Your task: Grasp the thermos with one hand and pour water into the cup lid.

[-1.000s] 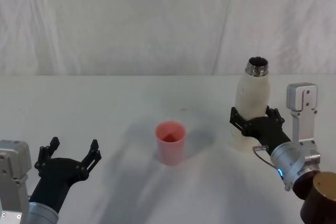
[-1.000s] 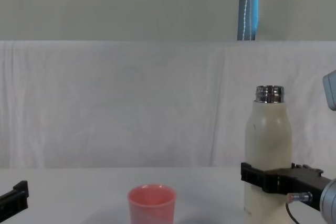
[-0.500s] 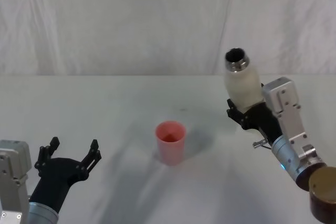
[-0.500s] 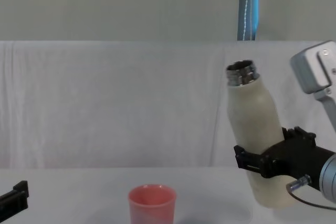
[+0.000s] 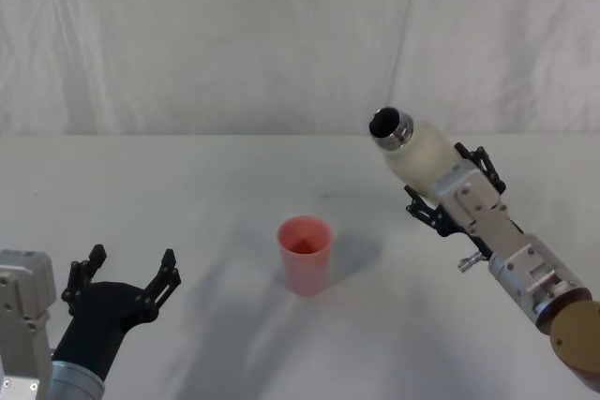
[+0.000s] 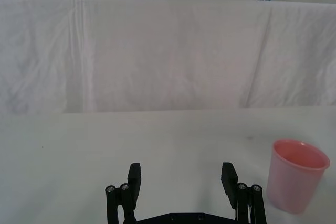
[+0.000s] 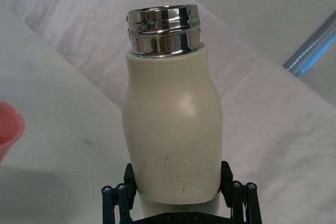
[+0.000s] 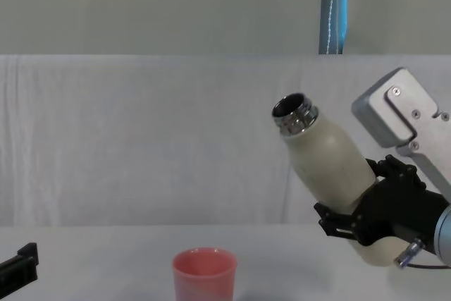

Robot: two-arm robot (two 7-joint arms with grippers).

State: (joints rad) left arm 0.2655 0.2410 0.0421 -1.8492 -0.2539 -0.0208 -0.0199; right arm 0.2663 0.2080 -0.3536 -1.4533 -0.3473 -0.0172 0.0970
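Chest view shows the right end effector (image 8: 352, 220) clamped around the lower body of the thermos (image 8: 331, 174), which is lifted clear of the tabletop (image 8: 106, 259) and tilted, its open steel neck (image 8: 294, 113) aimed up and toward the robot's left. The mouth sits high and to the right of the cup lid (image 8: 204, 273), not above it. The pink cup lid stands upright on the tabletop near the middle. No water is visible leaving the neck.

To pour well, I judge the mouth should first travel sideways until it hangs over the cup lid's opening, and only then tip further, slowly, since the cup is small and light and a fast stream could overshoot or topple it. The grip low on the body looks firm but leaves a long lever, so the rotation should be smooth.

The left end effector (image 5: 127, 278) rests low at the left, fingers spread wide and holding nothing.
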